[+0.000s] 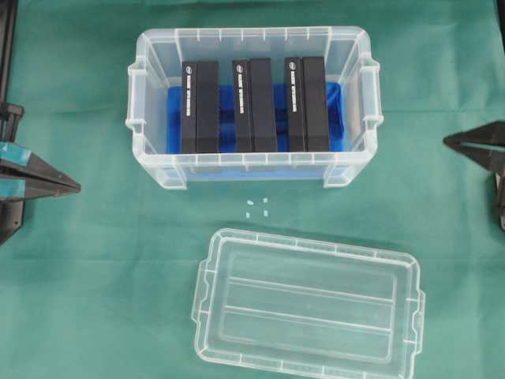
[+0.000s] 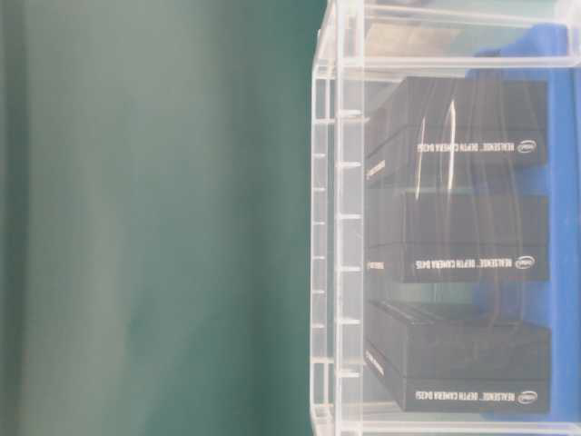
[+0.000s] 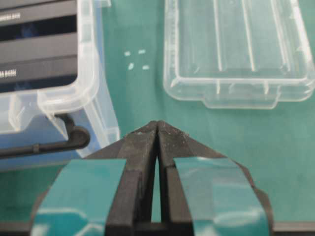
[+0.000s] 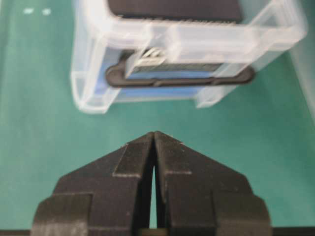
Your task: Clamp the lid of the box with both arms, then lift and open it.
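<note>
The clear lid (image 1: 308,308) lies flat on the green cloth in front of the box, also seen in the left wrist view, lid (image 3: 241,49). The box (image 1: 252,170), a clear tub with blue liner and three black boxes (image 1: 251,104), stands uncovered at the back centre; box (image 3: 93,103), box (image 4: 93,93), box (image 2: 340,227). My left gripper (image 1: 77,187) is shut at the far left edge, tips together and empty, left gripper (image 3: 156,123). At the far right edge my right gripper (image 1: 447,141) is shut and empty, right gripper (image 4: 154,132). Both are well apart from lid and box.
Several small white specks (image 1: 256,207) lie on the cloth between box and lid. Green cloth (image 1: 95,300) covers the whole table. A black arm frame (image 1: 6,47) stands at the upper left edge.
</note>
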### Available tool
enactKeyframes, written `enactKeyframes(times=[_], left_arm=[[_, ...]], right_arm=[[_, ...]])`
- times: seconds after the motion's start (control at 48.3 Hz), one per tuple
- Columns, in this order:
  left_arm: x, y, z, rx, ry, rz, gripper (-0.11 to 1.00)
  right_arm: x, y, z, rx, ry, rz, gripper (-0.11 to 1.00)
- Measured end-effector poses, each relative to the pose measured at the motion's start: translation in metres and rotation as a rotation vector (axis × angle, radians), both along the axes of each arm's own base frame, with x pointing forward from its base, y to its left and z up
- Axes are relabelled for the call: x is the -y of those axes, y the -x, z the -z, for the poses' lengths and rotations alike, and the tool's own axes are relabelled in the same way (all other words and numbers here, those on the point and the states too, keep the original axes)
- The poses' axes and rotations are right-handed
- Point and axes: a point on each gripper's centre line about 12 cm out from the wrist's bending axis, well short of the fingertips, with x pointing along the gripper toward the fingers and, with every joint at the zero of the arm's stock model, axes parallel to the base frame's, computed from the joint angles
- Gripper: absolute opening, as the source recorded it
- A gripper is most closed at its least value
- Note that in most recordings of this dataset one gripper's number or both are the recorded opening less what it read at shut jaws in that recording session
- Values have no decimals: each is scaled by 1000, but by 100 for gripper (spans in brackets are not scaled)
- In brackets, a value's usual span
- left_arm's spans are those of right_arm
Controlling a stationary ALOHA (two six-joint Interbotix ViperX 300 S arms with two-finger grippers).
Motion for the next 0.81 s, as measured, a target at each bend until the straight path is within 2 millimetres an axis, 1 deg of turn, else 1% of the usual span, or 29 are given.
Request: enactKeyframes(times=[0.124,0.207,0.476,0.684,0.808], left_arm=[[-1,2,10,21,5,-7,1],[-1,2,12,33,5,-8,1],[-1,2,14,34,11,-8,1],[-1,2,13,35,23,-11,1],[-1,2,14,29,19,-9,1]], right_arm=[[2,2,14,-4,-19,5,0],[3,2,16,0,-23,10,0],[5,2,14,8,-33,32,0],[7,0,1,38,-52,67,0],[8,0,3,17,-43,79,0]])
